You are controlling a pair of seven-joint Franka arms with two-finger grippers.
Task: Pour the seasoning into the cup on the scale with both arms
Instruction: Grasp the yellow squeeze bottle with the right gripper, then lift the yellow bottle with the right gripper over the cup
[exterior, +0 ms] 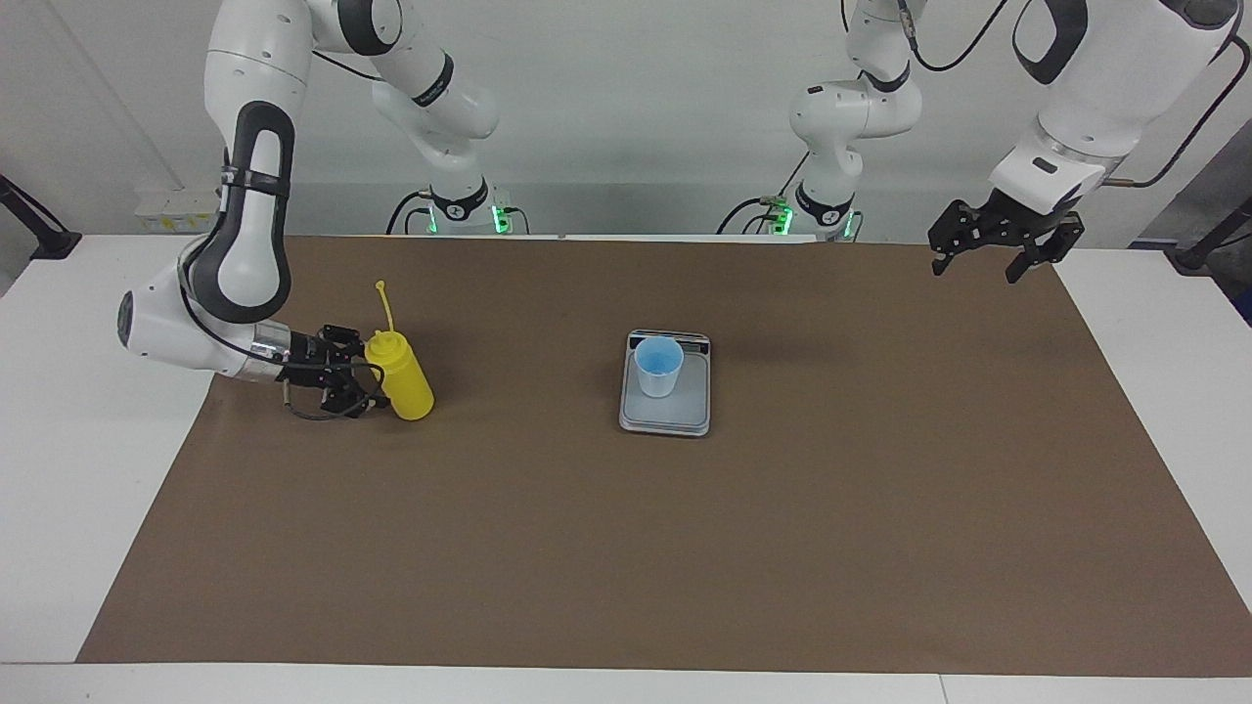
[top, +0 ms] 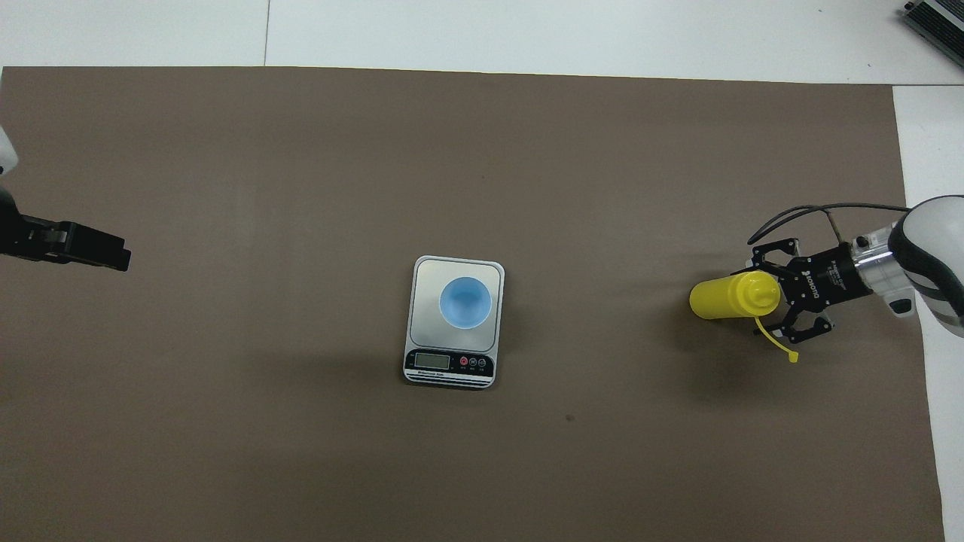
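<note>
The yellow seasoning bottle [exterior: 403, 381] [top: 719, 299] stands upright on the brown mat toward the right arm's end, its cap strap sticking up. My right gripper [exterior: 360, 372] [top: 771, 295] is level with the bottle's shoulder. It is open, with one finger on each side of the nozzle end, and I cannot tell if they touch. The light blue cup [exterior: 658, 366] [top: 465, 302] stands on the silver-grey scale [exterior: 685, 413] [top: 449, 363] mid-table. My left gripper [exterior: 993, 256] [top: 83, 248] hangs open and empty over the mat's edge at the left arm's end.
A brown mat [exterior: 626, 548] covers most of the white table [exterior: 88, 469]. Both arm bases [exterior: 460, 205] stand at the robots' edge. Nothing else lies on the mat.
</note>
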